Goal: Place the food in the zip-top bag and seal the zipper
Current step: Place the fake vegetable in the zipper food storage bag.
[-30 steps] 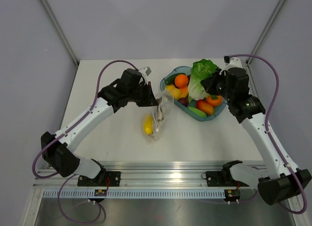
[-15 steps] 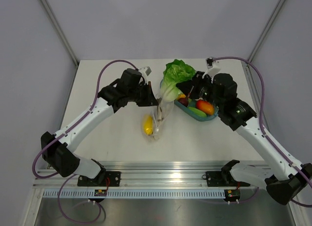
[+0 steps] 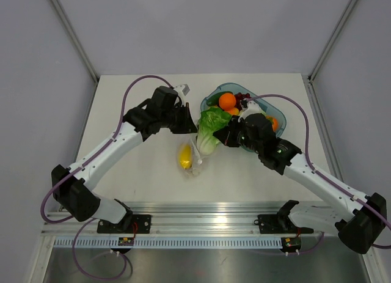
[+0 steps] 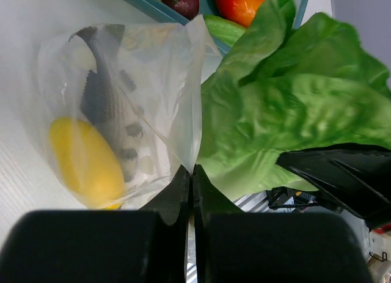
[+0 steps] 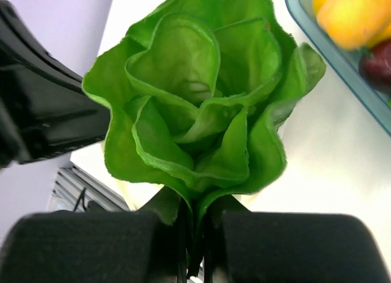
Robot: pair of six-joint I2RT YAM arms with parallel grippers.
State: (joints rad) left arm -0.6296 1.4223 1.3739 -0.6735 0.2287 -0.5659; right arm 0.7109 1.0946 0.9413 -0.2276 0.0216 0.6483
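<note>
Overhead, white table (image 3: pixel 244 185) (grey walls (image 3: pixel 195 26) behind) bears zip-top bag (image 3: pixel 197 164).

Bright, even overhead light, only soft shadows on the table (image 3: pixel 159 179), no hard glare. Wrist views: near fingers (image 4: pixel 165 216) dark and blurred, lettuce (image 5: pixel 195 112) sharp, bag (image 4: pixel 153 81) shows mild sheen.

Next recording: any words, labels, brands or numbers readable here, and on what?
No readable text in any view.
The clear crinkly plastic bag, green leafy toy lettuce and teal oval tray carry no visible lettering.
The small circuit boards on the metal rail show coloured specks, too small to read.
</note>
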